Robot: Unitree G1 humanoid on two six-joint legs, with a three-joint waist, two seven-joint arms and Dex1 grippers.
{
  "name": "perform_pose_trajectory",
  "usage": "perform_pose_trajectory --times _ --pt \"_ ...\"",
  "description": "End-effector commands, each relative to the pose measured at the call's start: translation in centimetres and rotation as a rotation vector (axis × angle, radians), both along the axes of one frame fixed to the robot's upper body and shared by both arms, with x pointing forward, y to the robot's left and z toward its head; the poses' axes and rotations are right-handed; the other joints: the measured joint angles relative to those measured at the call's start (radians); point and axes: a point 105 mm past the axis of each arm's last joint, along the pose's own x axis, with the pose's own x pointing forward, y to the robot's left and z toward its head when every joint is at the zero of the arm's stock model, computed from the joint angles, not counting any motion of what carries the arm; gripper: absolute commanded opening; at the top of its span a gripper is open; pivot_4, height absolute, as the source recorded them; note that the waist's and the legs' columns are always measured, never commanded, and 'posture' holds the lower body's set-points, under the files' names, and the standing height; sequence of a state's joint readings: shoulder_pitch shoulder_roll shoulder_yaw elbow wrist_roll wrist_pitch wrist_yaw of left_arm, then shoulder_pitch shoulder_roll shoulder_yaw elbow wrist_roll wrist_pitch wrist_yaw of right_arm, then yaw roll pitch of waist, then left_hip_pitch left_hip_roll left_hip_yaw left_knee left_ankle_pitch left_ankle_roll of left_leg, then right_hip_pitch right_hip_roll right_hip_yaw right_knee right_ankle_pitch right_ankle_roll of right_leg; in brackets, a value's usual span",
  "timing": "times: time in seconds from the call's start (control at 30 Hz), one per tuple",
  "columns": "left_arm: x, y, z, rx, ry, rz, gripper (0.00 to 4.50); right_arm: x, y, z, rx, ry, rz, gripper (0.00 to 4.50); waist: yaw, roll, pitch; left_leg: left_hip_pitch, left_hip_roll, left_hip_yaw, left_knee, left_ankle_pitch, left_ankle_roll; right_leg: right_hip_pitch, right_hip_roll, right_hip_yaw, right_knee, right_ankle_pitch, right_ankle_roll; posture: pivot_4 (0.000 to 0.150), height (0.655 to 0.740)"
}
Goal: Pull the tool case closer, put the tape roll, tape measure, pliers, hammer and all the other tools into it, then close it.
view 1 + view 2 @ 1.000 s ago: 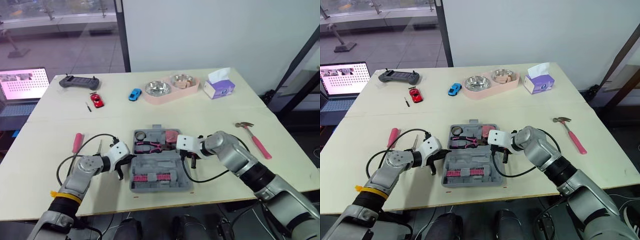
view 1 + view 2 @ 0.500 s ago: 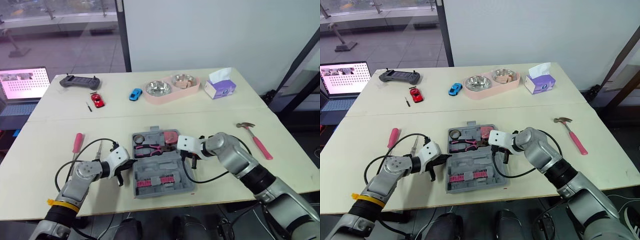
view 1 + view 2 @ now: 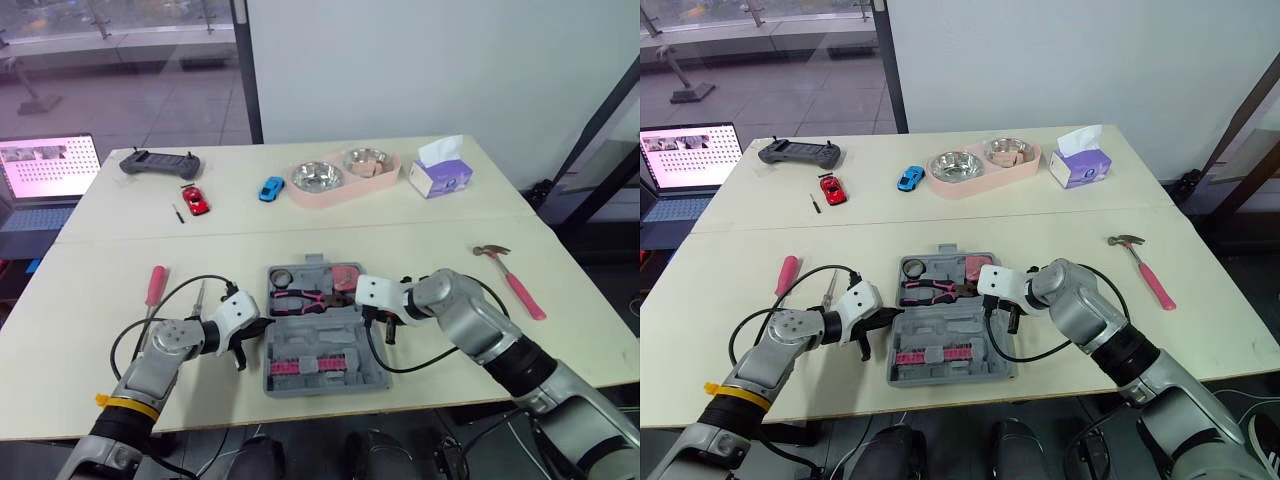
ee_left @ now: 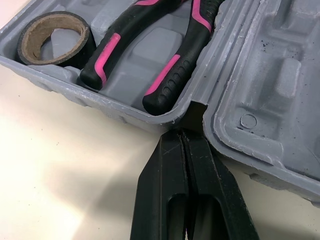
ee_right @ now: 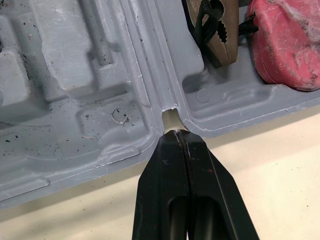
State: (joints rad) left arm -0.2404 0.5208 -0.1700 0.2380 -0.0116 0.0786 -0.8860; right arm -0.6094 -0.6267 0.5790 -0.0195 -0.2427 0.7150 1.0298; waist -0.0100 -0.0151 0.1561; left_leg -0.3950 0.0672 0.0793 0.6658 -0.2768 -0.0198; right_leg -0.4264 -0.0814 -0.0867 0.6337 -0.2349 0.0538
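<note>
I have both grippers parked at the tool case (image 3: pixel 335 322), one at each end of its hinge line. The left gripper (image 4: pixel 181 134) has its fingers pressed together, with the tips nosed into the notch where the two halves meet. The right gripper (image 5: pixel 176 134) is pressed together the same way at the opposite notch. My read is that closed tips wedged there give me a push point on each side, so the case slides squarely toward the robot instead of swinging round.

The case lies open and flat, grey moulded plastic, scuffed and dusty. Its far half already holds the tape roll (image 4: pixel 52 42), the black-and-pink pliers (image 4: pixel 150 55) and the red tape measure (image 5: pixel 285 45). Its near half carries a pink strip of bits (image 3: pixel 305 362). The hammer (image 3: pixel 510 275) lies well to the right of the case and a pink-handled screwdriver (image 3: pixel 154 285) lies to its left, both not yet packed
</note>
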Motion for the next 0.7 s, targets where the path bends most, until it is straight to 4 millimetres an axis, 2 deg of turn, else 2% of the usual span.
perform_pose_trajectory --times 0.03,0.2,0.37,0.5,0.6,0.67,0.7 --pt "-0.1 -0.1 0.1 -0.002 -0.003 -0.008 0.01 -0.1 0.5 0.1 0.016 -0.009 0.018 0.0 0.0 0.0 0.0 0.0 0.0 0.0 0.0 0.0 0.0 0.0 0.0 0.0 0.0 0.0 0.0 0.15 0.74" --pt "0.0 0.2 0.2 0.002 -0.006 0.004 0.01 0.3 0.1 0.1 0.006 -0.025 0.004 0.0 0.0 0.0 0.0 0.0 0.0 0.0 0.0 0.0 0.0 0.0 0.0 0.0 0.0 0.0 0.0 0.15 0.74" --pt "0.3 2.8 1.2 0.024 -0.026 0.06 0.01 0.6 -2.2 1.1 -0.006 -0.054 -0.037 0.0 -0.002 0.0 0.0 -0.001 0.0 0.0 0.0 0.0 0.0 -0.001 0.0 0.0 0.0 0.0 0.0 0.15 0.74" --pt "0.0 5.3 3.0 0.046 -0.05 0.086 0.01 -0.3 -4.1 3.0 0.044 -0.091 -0.038 0.0 -0.002 0.001 0.001 -0.007 0.0 0.0 0.0 0.0 0.0 -0.007 0.0 0.0 0.0 0.0 0.0 0.15 0.74" --pt "-1.2 7.4 5.9 -0.013 -0.053 0.086 0.01 -1.7 -5.5 6.1 0.202 -0.138 -0.089 0.0 -0.001 0.0 0.001 -0.012 0.0 0.0 0.0 0.0 0.0 -0.011 0.0 0.0 -0.001 0.0 0.0 0.15 0.74" --pt "-1.9 8.5 7.5 -0.06 -0.05 0.098 0.01 -2.9 -6.6 7.3 0.271 -0.139 -0.122 0.0 0.0 0.0 0.002 -0.012 0.0 -0.001 -0.001 0.0 0.0 -0.011 0.0 -0.001 -0.001 0.0 0.0 0.15 0.74" --pt "-2.6 10.1 8.3 -0.084 -0.046 0.127 0.01 -3.8 -7.9 7.7 0.316 -0.135 -0.167 0.0 0.001 0.001 0.002 -0.012 0.0 -0.001 -0.001 0.0 0.0 -0.011 0.0 -0.001 -0.001 0.0 0.001 0.15 0.74"
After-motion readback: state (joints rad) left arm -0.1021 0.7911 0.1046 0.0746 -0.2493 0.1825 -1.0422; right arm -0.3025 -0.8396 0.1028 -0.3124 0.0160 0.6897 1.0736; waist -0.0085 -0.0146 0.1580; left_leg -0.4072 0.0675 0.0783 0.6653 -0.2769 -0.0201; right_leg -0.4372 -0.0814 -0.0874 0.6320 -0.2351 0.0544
